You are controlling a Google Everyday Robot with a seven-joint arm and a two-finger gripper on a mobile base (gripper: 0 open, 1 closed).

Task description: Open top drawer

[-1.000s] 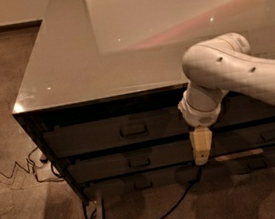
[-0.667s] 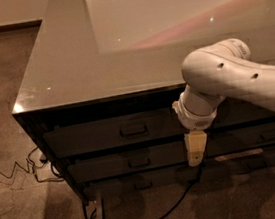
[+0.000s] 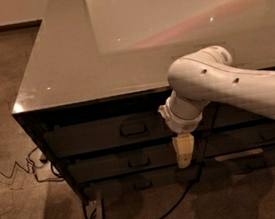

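In the camera view your tool (image 3: 183, 155) has slid left and now hangs below and right of the handle (image 3: 133, 128) of the top drawer (image 3: 90, 137) — nearer, but not touching. That drawer sits shut under the tabletop (image 3: 86, 63). You cannot tell how far the tool is open, and nothing shows in its grip — the pull has yet to start.

We see a desk (image 3: 71, 65) with a glossy grey top and a pale reflection patch (image 3: 165, 12) on it. Lower down are slimmer drawer fronts (image 3: 109, 166), each with a small bar handle. Brown carpet (image 3: 0, 99) lies all around. A black cable (image 3: 156, 215) loops over the floor at the desk's foot. A thin zigzag wire (image 3: 4, 172) lies on the carpet beside the desk's corner. The claw (image 3: 183, 158) hangs just in front of those lower fronts.
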